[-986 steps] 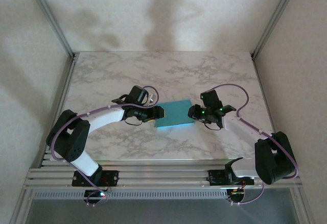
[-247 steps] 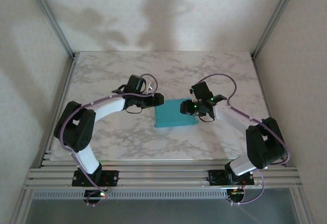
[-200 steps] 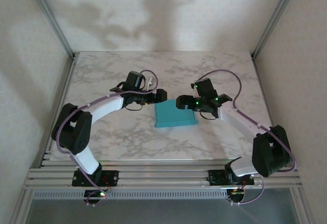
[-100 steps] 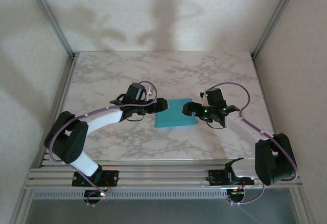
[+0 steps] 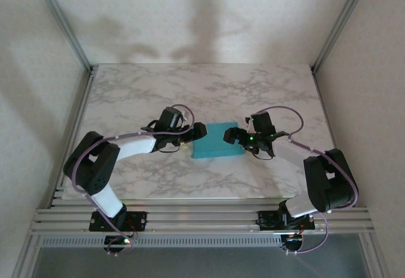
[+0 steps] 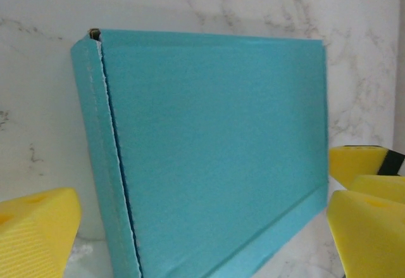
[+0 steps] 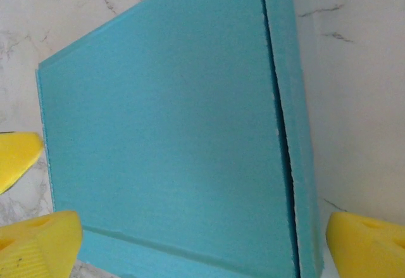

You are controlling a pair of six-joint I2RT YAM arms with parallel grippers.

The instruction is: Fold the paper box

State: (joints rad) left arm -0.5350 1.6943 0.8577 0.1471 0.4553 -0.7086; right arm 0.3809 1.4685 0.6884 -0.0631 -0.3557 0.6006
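Left gripper (image 5: pixel 197 132) and right gripper (image 5: pixel 229 137) are still moving beside the paper box (image 5: pixel 215 144).

The paper box (image 5: pixel 217 142) is turquoise all over, the table (image 5: pixel 209 88) is white with wavy grey lines, and the fingers (image 6: pixel 38 237) are yellow.

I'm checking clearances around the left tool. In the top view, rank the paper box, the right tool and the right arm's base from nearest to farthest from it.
1. paper box, right beside the left tool, on its right.
2. right tool, at the box's opposite end.
3. right arm's base, far off at the near right.
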